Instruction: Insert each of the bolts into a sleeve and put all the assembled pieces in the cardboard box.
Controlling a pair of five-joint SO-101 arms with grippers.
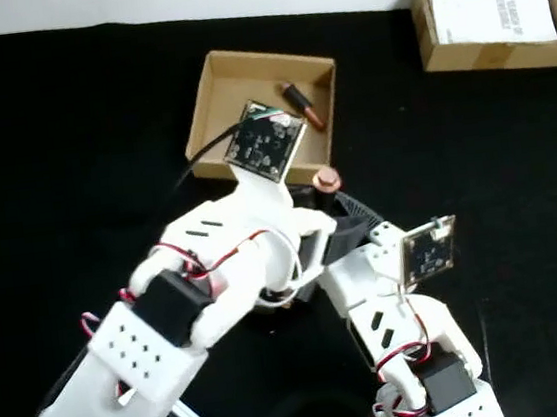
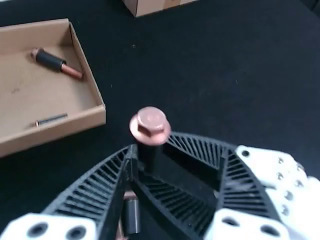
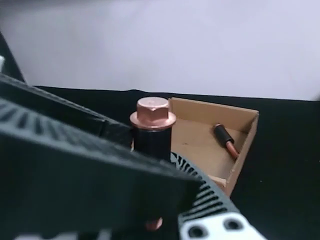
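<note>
A copper bolt (image 1: 327, 180) stands upright in a black sleeve (image 2: 146, 152), its hex head (image 3: 153, 112) resting on the sleeve's top. It is just outside the near right corner of the cardboard box (image 1: 207, 91). My left gripper (image 2: 141, 161) is open around the sleeve, its black ribbed fingers (image 2: 90, 200) spread on either side of it. My right gripper (image 3: 142, 150) is shut on the same piece from the other side; a copper tip (image 3: 155, 222) shows below its finger. One assembled bolt and sleeve (image 1: 302, 105) lies inside the box, against its far right wall.
A second cardboard box (image 1: 442, 49) holding white paper sits at the far right of the black table. A thin dark rod (image 2: 50, 120) lies inside the task box near its front wall (image 2: 85, 120). Both arms crowd the middle of the table.
</note>
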